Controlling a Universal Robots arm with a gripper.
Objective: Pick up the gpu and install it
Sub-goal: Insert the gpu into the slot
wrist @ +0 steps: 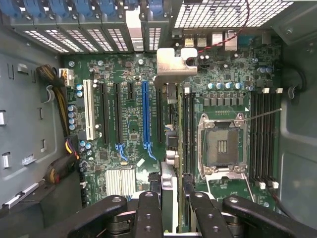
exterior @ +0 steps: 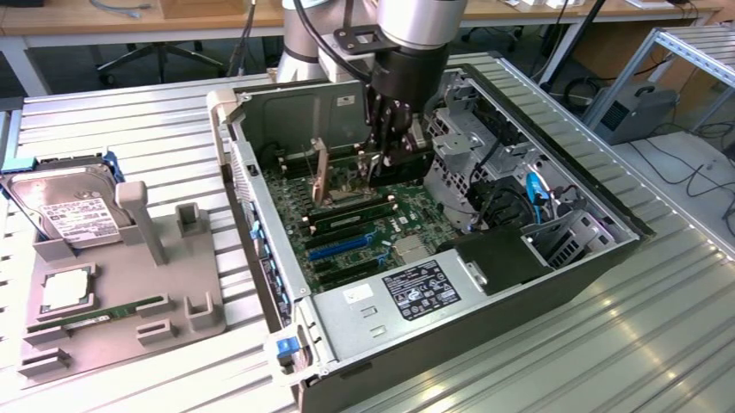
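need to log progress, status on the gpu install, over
Gripper shut on gpu. Gpu edge-on over board, between blue slot and cpu socket. Memory slots right beside it, tight fit.

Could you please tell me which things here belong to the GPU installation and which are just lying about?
In the job: gpu, held by the gripper; motherboard; computer case.
Lying about: hard drive; RAM stick; processor chip; grey parts holder.

The gpu [wrist: 169, 173] stands in the case [exterior: 574, 275] over the motherboard [wrist: 129, 124], between the fingers [wrist: 148, 210] of the hand [wrist: 171, 201].
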